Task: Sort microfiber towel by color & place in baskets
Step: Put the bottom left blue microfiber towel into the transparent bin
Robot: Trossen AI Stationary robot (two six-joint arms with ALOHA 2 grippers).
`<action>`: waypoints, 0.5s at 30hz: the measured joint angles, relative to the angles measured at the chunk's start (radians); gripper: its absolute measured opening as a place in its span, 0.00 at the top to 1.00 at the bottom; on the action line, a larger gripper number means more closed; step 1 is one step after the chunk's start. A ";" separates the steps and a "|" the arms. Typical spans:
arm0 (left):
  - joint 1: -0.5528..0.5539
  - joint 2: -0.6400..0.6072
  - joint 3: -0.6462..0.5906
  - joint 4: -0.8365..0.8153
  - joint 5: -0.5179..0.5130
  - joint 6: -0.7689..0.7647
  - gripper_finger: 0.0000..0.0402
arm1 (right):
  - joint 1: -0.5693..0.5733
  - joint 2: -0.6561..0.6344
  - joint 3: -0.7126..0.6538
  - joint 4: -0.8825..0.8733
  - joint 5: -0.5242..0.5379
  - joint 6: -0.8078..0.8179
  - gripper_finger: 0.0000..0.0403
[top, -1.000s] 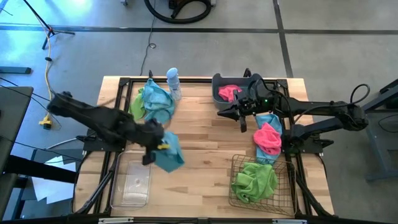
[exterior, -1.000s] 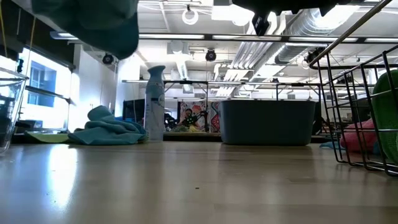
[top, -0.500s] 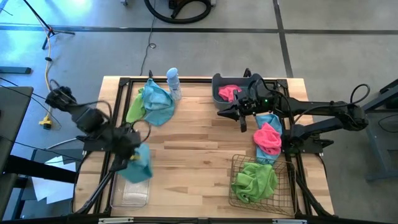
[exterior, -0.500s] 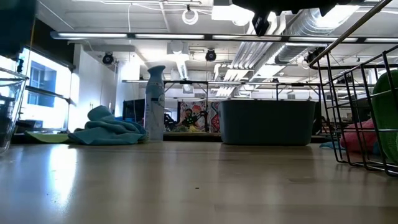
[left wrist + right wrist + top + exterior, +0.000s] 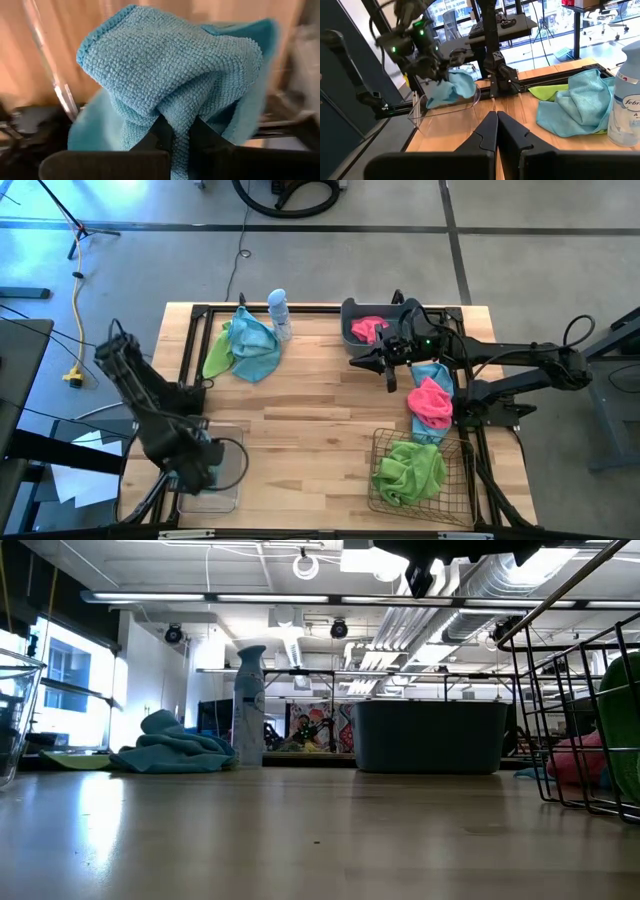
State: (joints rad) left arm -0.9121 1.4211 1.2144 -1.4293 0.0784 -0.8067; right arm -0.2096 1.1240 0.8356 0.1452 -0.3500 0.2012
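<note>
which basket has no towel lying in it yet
The clear bin at the table's front left. The tub holds a pink towel and the wire basket a green one; the left claw holds a teal towel above the bin.

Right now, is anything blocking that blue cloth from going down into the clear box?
Nothing visible does. The left tool is shut on the teal-blue towel right over the open top of the clear bin, which has no lid and looks empty beneath it.

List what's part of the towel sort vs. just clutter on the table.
Job: teal towel held in left gripper over clear bin; towel pile; pink towels; green towel in wire basket; grey tub.
Clutter: spray bottle.
</note>
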 joint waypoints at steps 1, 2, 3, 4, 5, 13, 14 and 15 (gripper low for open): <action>0.008 0.019 0.000 -0.006 -0.001 0.021 1.00 | 0.000 0.000 0.000 0.000 0.000 0.000 1.00; 0.017 0.032 0.000 -0.002 -0.005 0.038 1.00 | 0.000 0.000 0.000 0.000 0.000 0.001 1.00; 0.026 0.044 0.003 0.003 -0.013 0.054 1.00 | 0.000 0.000 0.000 0.000 0.000 0.003 1.00; 0.035 0.053 0.009 0.009 -0.028 0.071 1.00 | 0.000 0.000 0.000 0.000 0.000 0.004 1.00; 0.040 0.060 0.018 0.019 -0.051 0.086 1.00 | 0.000 0.000 0.000 0.000 0.000 0.005 1.00; 0.052 0.057 0.060 0.050 -0.203 0.096 1.00 | 0.000 0.000 0.000 -0.001 0.000 0.007 1.00; 0.045 0.057 0.060 0.037 -0.205 0.086 1.00 | 0.000 0.000 0.000 -0.001 0.000 0.007 1.00; 0.038 0.057 0.060 0.033 -0.210 0.077 1.00 | 0.000 0.000 0.000 -0.001 0.000 0.007 1.00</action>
State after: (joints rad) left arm -0.8746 1.4780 1.2743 -1.3964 -0.1319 -0.7299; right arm -0.2096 1.1240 0.8356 0.1440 -0.3498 0.2085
